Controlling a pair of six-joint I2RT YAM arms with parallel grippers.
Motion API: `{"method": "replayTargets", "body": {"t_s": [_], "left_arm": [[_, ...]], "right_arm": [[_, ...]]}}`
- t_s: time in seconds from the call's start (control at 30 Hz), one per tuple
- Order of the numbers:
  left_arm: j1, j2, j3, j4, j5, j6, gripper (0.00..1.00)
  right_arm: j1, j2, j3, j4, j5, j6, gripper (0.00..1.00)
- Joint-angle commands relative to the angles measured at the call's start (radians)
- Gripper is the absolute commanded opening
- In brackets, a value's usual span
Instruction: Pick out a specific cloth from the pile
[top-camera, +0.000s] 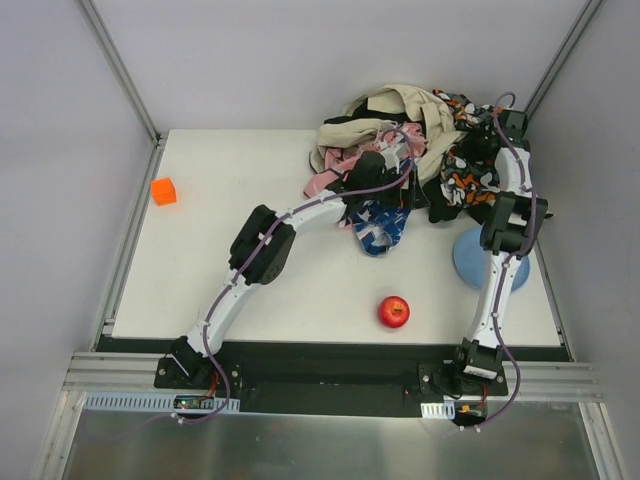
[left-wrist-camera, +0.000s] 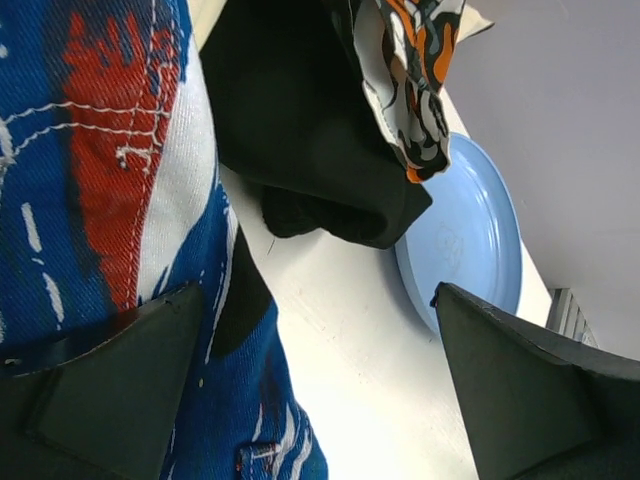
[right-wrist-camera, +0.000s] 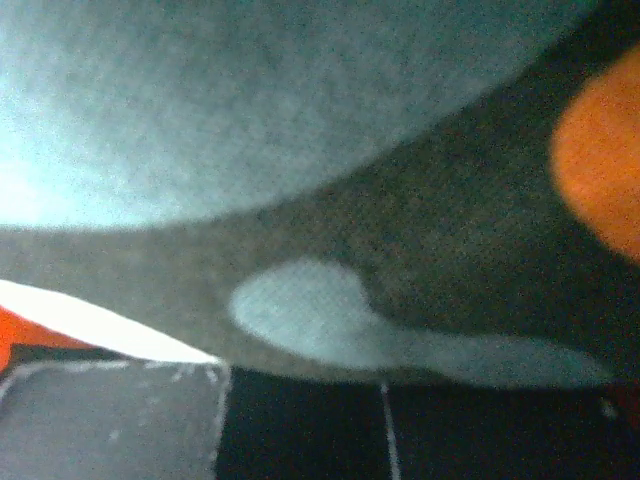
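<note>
The pile (top-camera: 400, 140) of beige, pink, blue-patterned and blotch-patterned fabrics lies at the table's back right. The black cloth (top-camera: 441, 206) hangs out at its front right edge. In the left wrist view the black cloth (left-wrist-camera: 300, 130) lies ahead, under the orange-grey-white blotched cloth (left-wrist-camera: 410, 70). My left gripper (top-camera: 402, 178) sits low in the pile's front. It is open (left-wrist-camera: 320, 400), with the blue-patterned cloth (left-wrist-camera: 110, 180) against its left finger and bare table between the jaws. My right gripper (top-camera: 472, 158) is buried in the pile's right side. Its wrist view shows only blurred blotched fabric (right-wrist-camera: 330, 310) pressed close.
A light blue plate (top-camera: 470, 262) lies front right of the pile, partly under the right arm, and also shows in the left wrist view (left-wrist-camera: 470, 230). A red apple (top-camera: 393, 312) sits near the front. An orange cube (top-camera: 163, 190) is at the left. The table's back edge meets the walls.
</note>
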Motion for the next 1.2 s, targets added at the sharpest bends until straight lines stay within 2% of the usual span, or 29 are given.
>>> {"method": "replayTargets", "body": {"t_s": [0.0, 0.2, 0.3, 0.53, 0.67, 0.73, 0.8, 1.17], "left_arm": [[0.011, -0.121, -0.085, 0.027, -0.033, 0.039, 0.99], [0.028, -0.19, -0.171, 0.019, -0.018, 0.052, 0.99], [0.026, -0.237, -0.209, 0.015, -0.043, 0.079, 0.98], [-0.034, -0.366, -0.289, -0.076, -0.294, 0.283, 0.98], [-0.044, -0.299, -0.205, -0.125, -0.238, 0.322, 0.96], [-0.046, -0.254, -0.165, -0.162, -0.224, 0.322, 0.9], [-0.046, -0.224, -0.145, -0.183, -0.221, 0.323, 0.87], [-0.049, -0.139, -0.116, -0.205, -0.28, 0.372, 0.89]], "right_arm": [[0.163, 0.048, -0.004, -0.031, -0.141, 0.164, 0.01], [0.244, 0.011, -0.062, 0.101, -0.06, 0.291, 0.01], [0.248, -0.001, -0.09, 0.136, -0.014, 0.342, 0.01], [0.243, -0.032, -0.15, 0.149, 0.02, 0.33, 0.01], [0.241, -0.038, -0.158, 0.155, 0.014, 0.331, 0.01], [0.238, -0.041, -0.161, 0.156, 0.014, 0.328, 0.01], [0.237, -0.047, -0.162, 0.156, 0.02, 0.325, 0.01], [0.226, -0.07, -0.199, 0.17, 0.035, 0.307, 0.01]]}}
